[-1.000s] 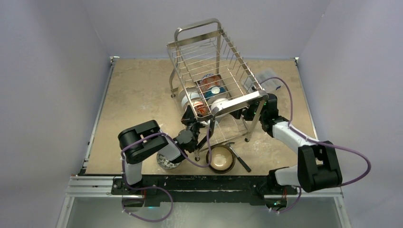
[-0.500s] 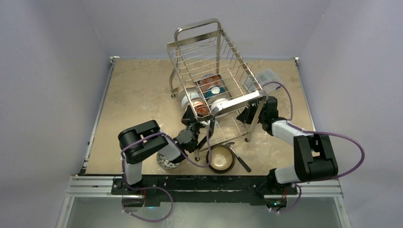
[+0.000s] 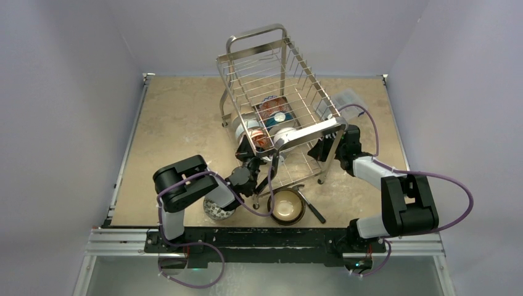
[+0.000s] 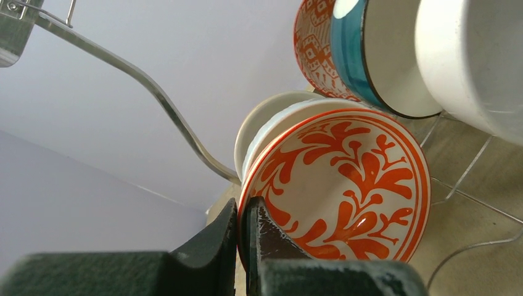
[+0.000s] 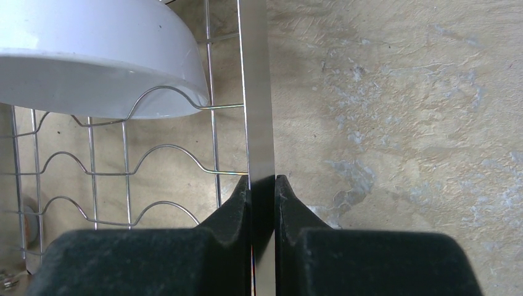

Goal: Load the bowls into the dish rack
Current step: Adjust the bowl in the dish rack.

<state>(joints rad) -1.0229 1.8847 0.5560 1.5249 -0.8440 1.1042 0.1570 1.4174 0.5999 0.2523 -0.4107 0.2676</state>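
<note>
Two grips I see: left gripper [image 4: 245,213] pinches the red bowl [image 4: 345,179] by its rim, low in the rack [image 3: 308,135]; right gripper [image 5: 262,185] clamps a rack post.

Right hand [image 5: 262,183] clamps the dish rack [image 5: 254,92] leg.

The dish rack [image 3: 308,134] is shiny silver. Inside the rack, the red-and-white bowl [image 4: 336,185] has orange-red leafy swirls on white. Also inside the rack are a teal bowl [image 4: 346,49] with a dark rim, a plain white bowl [image 4: 475,61] and a diamond bowl [image 4: 313,37] with red shapes on white. In front of the rack, a dark brown bowl [image 3: 287,206] is cream inside. The table [image 3: 179,123] under the rack is blotchy tan.
</note>
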